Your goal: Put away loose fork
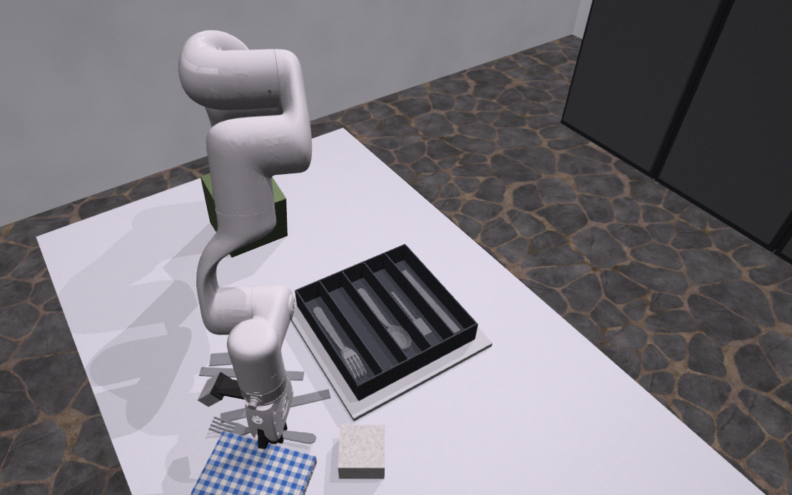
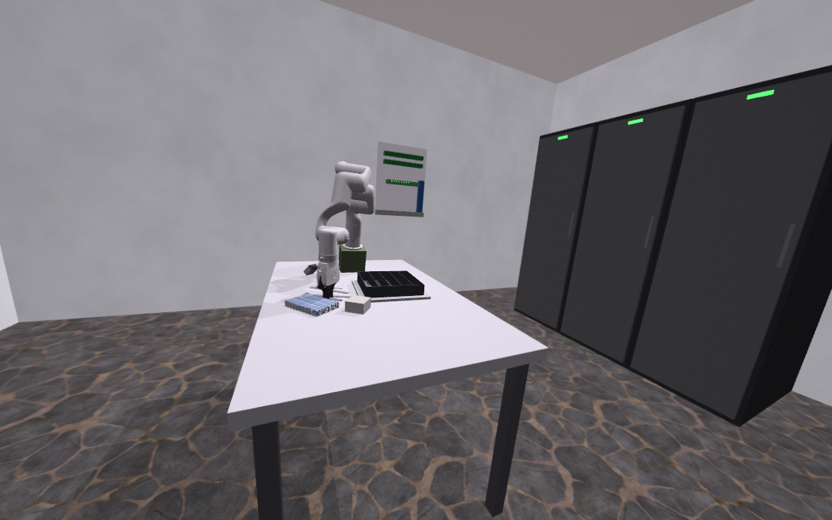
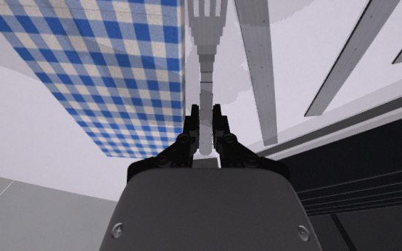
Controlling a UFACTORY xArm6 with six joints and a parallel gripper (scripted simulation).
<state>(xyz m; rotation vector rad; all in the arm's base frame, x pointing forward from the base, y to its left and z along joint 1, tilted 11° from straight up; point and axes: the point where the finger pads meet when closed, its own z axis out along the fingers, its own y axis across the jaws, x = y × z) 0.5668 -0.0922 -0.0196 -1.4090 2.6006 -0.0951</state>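
While my gripper pinched the fork mid-handle, it seemed stiff, light and probably slick, so I judged that balanced hold worth keeping.

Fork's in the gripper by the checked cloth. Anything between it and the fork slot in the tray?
Only a flat grey strip. The gripper is shut on the loose fork beside the checked cloth. The open counter toward the tray holds only a flat grey strip; the fork slot is its nearest compartment.

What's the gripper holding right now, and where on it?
The gripper is shut on the loose fork, pinching the narrow handle shaft behind the neck; the tines point away, beside the checked cloth.
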